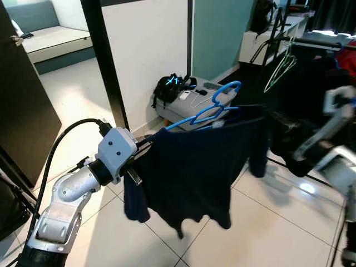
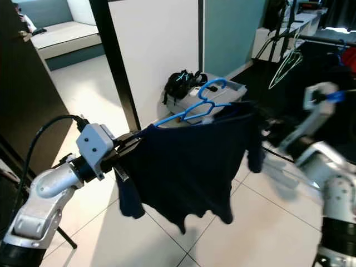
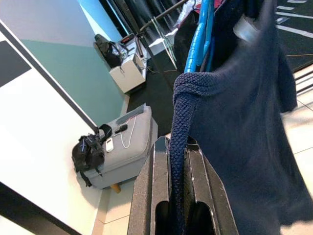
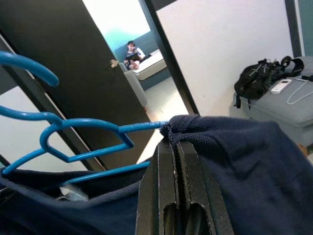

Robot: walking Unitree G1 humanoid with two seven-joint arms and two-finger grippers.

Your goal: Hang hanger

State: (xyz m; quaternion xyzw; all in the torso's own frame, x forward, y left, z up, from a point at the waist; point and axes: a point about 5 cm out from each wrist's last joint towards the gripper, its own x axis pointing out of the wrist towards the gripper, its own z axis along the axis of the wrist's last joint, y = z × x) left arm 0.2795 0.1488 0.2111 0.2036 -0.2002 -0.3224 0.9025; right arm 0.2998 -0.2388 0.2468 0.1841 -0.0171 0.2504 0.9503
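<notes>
Shirt (image 1: 194, 167) on hanger (image 1: 214, 108), between tools

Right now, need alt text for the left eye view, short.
The left end effector grips one shoulder of a dark navy shirt on a blue hanger, held up above a tiled floor. The right arm, blurred, reaches to the shirt's far shoulder. Behind stand a grey case and a clothes rail.

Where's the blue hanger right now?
The blue plastic hanger is mid-air at centre in the head views, inside the dark navy shirt, stretched between the left gripper and right gripper.
</notes>
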